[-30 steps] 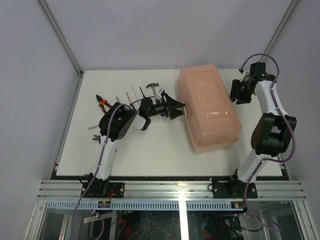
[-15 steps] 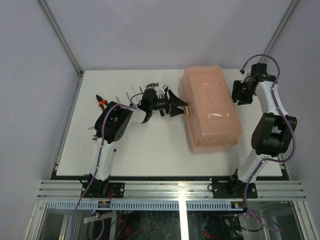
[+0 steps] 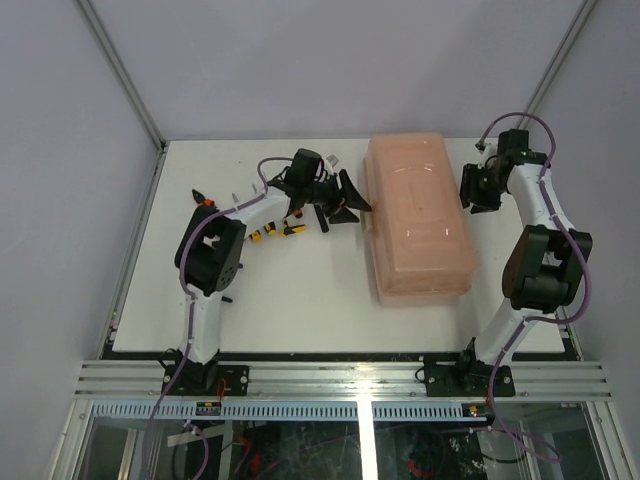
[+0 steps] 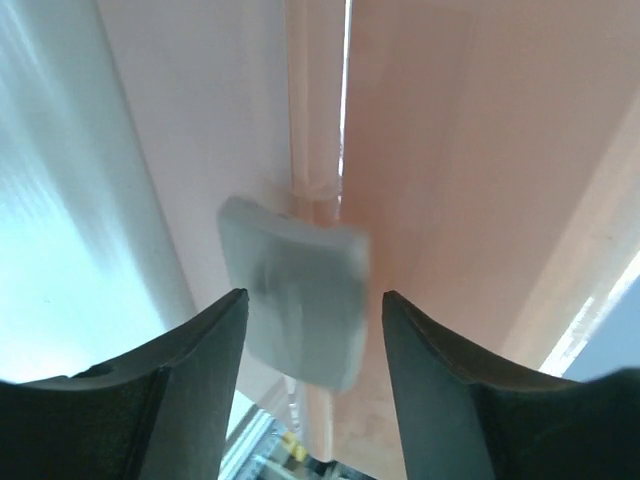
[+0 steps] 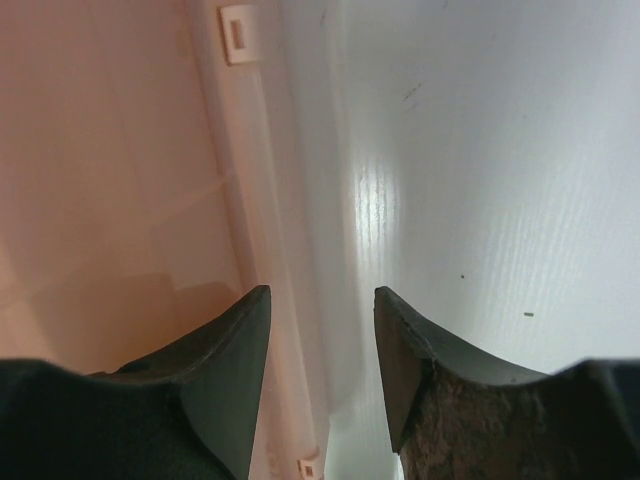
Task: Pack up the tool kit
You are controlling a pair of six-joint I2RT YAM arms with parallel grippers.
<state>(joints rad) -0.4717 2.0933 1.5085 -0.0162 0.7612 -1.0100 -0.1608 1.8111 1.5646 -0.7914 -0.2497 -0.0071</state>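
Observation:
The pink translucent tool case (image 3: pixel 418 217) lies closed on the right half of the white table. My left gripper (image 3: pixel 355 203) is open at the case's left side; in the left wrist view its jaws stand apart on either side of the case's grey latch (image 4: pixel 295 290), not touching it. My right gripper (image 3: pixel 466 186) is open at the case's right edge; the right wrist view shows the case's rim (image 5: pixel 260 250) between its jaws. Loose tools lie left of the case: pliers with orange handles (image 3: pixel 205 204) and yellow-handled tools (image 3: pixel 272 232).
The table's back edge and the enclosure frame run behind the case. My left arm stretches across the loose tools and hides some of them. The table's near half (image 3: pixel 300 310) lies in front of the case.
The case has been turned to lie straighter. My left gripper turned in place at its left side. The yellow-handled tools have come into view.

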